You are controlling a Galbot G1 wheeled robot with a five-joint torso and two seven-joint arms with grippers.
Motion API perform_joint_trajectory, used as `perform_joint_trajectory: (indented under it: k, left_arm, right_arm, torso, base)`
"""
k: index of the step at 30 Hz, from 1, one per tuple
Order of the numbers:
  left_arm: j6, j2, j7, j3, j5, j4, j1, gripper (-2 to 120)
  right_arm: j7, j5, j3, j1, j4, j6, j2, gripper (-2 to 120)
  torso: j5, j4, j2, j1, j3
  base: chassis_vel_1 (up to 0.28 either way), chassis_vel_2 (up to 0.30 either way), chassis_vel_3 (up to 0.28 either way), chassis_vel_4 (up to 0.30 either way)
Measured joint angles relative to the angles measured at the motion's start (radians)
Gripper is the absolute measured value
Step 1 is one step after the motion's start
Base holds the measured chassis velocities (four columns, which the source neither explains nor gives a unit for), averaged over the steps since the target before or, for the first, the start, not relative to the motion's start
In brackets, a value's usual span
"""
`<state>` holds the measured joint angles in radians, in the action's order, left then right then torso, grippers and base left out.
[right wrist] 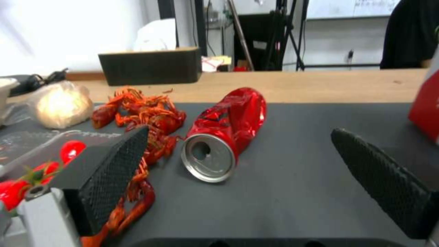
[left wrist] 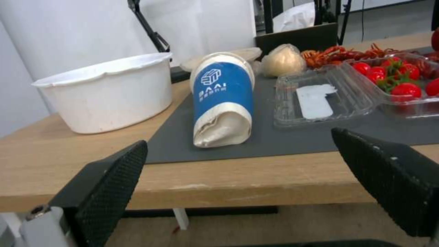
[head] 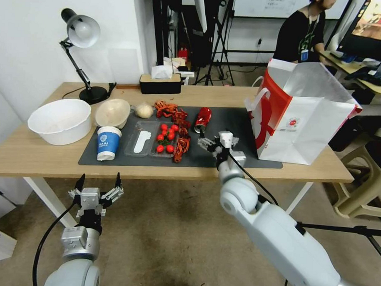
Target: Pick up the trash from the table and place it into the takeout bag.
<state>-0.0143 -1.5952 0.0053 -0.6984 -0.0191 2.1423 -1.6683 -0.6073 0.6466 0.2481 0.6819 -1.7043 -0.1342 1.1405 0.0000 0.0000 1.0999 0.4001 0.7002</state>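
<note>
Right gripper [head: 219, 143] over the near part of the dark grey mat [head: 237, 119], fingers spread wide, nothing between them. Just beyond it lies the crushed red can [head: 202, 119], on its side; long axis runs near-to-far across the mat, open silver end [right wrist: 208, 162] facing the gripper, dented body pointing toward the far edge of the worktop [head: 40, 154]. Can not touched by either finger.

To the left of the can: heap of red crayfish shells [head: 174, 125], then a clear plastic clamshell tray [head: 153, 142] with cherry tomatoes [head: 166, 137] in one half. Pale wrapped ball [head: 144, 111] at the far edge of the mat, next to a shallow beige bowl [head: 112, 112] sitting upright.

Blue paper cup [head: 107, 143] on the left end of the mat, lying on its side, long axis near-to-far, crumpled end [left wrist: 223, 128] toward the near worktop edge. White tub [head: 60, 121] to its left, off the mat.

Takeout bag [head: 299, 117] upright at the right end of the mat, mouth open, red panel facing the can.

Left gripper [head: 98, 182] below and in front of the worktop edge, fingers spread, empty, roughly in line with the blue cup.
</note>
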Motion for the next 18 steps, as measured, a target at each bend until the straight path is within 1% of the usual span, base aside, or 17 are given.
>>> perform_joint_trajectory:
  k: [2,3,6,7,10,18]
  left_arm:
    - [-0.001,-0.001,-0.001,-0.003,0.0,0.0,-0.001,100]
    - [-0.001,-0.001,-0.001,-0.003,0.0,0.0,-0.001,100]
    - [-0.003,-0.001,-0.002,-0.006,0.0,0.0,-0.001,100]
    - [-0.003,-0.001,-0.002,-0.006,0.0,0.0,-0.001,100]
    - [-0.005,-0.001,-0.002,-0.009,0.0,0.0,-0.001,100]
    - [-0.01,0.002,-0.003,-0.015,0.001,-0.003,-0.001,100]
  right_arm:
    - [-0.015,0.033,0.027,-0.052,0.041,-0.012,0.012,99]
    - [-0.015,0.033,0.027,-0.052,0.041,-0.012,0.012,99]
    - [-0.033,0.07,0.067,-0.115,0.115,-0.021,0.035,99]
    - [-0.033,0.07,0.067,-0.115,0.115,-0.021,0.035,99]
    - [-0.048,0.098,0.102,-0.167,0.2,-0.026,0.061,99]
    - [-0.054,0.124,0.141,-0.218,0.285,-0.027,0.094,98]
  torso:
    - [-0.0001,0.0,0.0,0.0,0.0]
    - [-0.0001,0.0,0.0,0.0,0.0]
    - [-0.0002,0.0001,0.0,0.0,0.0]
    - [-0.0002,0.0001,0.0,0.0,0.0]
    - [0.0,0.0001,0.0,0.0,0.0]
    - [0.0,0.0001,0.0,0.0,0.0]
  base:
    - [0.0,0.0,0.0,0.0]
    - [0.0,0.0,0.0,0.0]
    - [0.0,0.0,0.0,0.0]
    - [0.0,0.0,0.0,0.0]
    - [0.0,0.0,0.0,0.0]
    - [0.0,0.0,0.0,0.0]
